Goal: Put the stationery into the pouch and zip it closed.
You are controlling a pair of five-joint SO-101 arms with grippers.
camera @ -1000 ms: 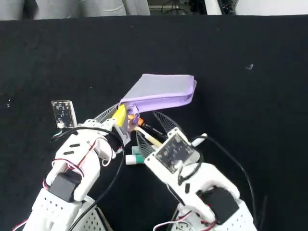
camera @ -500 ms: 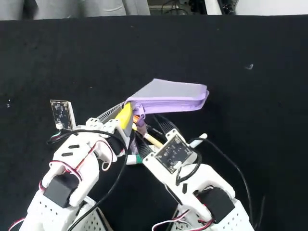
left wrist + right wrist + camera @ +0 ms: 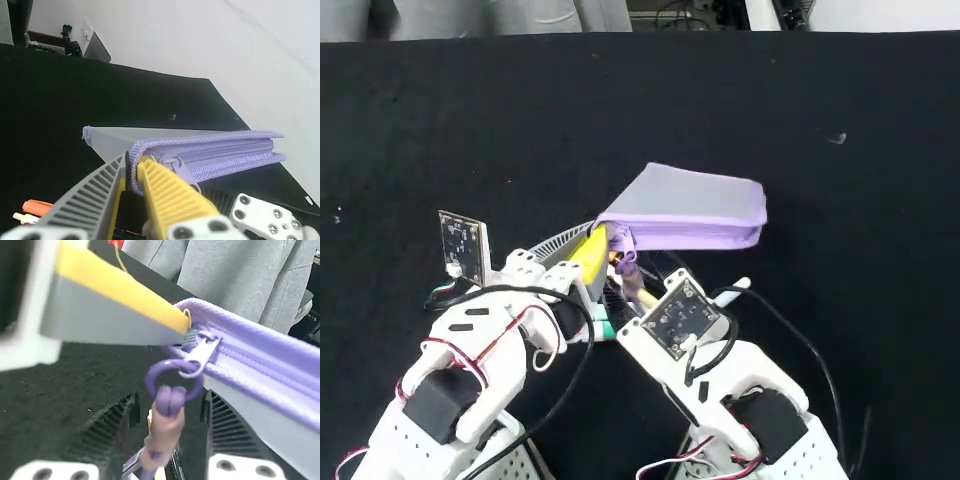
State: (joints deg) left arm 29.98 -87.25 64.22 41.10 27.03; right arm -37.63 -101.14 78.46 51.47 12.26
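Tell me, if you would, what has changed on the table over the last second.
The left gripper, shut on the pouch at its corner, has dragged it to the right in the high view and slightly nearer the arms. The right gripper has stayed put, open on either side of the zipper pull. The orange pen and the green-and-white marker lie on the table as before.

The left gripper held the purple pouch [image 3: 700,205] above the black surface near the middle. An orange marker [image 3: 36,205] and a cream pen [image 3: 22,217] lay on the surface.
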